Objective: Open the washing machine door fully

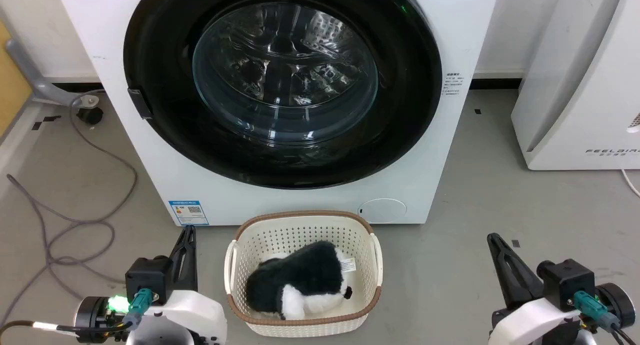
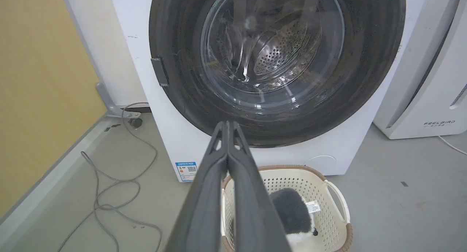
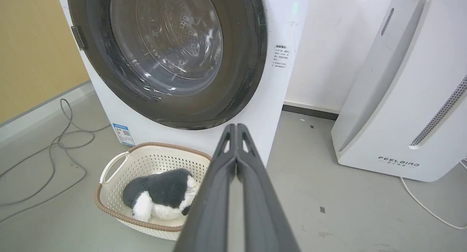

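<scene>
The washing machine door (image 1: 282,85) looks shut flush against the washing machine (image 1: 225,197), so we have everything left. Our left gripper (image 1: 189,231) and right gripper (image 1: 495,238) are pinched together, empty, well short of it.

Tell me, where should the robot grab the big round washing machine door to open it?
Probably the small black handle tab on the left edge of the washing machine door. It alone sticks out; the rest of the door is smooth and rounded, with nothing to pinch. The left hand, now shut, is nearer, so come from the left, fingers hooking behind the tab.
</scene>
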Motion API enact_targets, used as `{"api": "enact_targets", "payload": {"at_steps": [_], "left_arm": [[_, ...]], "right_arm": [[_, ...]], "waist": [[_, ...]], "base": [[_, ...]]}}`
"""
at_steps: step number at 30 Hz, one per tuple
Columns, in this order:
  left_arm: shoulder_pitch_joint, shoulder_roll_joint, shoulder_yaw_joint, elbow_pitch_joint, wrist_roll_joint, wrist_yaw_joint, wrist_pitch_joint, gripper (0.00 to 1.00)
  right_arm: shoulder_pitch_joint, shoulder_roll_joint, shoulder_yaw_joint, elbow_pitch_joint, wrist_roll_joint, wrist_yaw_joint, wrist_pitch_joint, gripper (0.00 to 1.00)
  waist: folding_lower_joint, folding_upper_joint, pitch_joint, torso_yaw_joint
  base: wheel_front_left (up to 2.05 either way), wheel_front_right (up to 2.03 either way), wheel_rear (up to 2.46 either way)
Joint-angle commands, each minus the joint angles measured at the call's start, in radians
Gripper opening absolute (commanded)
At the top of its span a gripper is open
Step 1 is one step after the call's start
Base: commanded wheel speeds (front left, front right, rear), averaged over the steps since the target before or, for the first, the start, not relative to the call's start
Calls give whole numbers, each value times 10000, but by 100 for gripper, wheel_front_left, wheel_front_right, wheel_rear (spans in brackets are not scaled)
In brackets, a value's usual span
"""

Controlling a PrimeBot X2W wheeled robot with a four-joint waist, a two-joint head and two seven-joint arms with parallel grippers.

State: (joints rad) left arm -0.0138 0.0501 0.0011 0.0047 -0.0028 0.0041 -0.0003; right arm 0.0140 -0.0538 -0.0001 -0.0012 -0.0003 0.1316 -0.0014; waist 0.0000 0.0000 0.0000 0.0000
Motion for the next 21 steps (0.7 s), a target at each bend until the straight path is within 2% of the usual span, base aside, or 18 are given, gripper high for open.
{"api": "enact_targets", "payload": {"at_steps": [1,21], "left_arm": [[138,1,-11,-47,28,-41,3,0],[138,1,-11,-47,28,-41,3,0]], "right_arm": [[-140,36,1,12,3,-9,14,0],[-140,36,1,12,3,-9,14,0]], "waist": [[0,0,0,0],[0,0,0,0]], "base": [[0,0,0],[0,0,0]]}}
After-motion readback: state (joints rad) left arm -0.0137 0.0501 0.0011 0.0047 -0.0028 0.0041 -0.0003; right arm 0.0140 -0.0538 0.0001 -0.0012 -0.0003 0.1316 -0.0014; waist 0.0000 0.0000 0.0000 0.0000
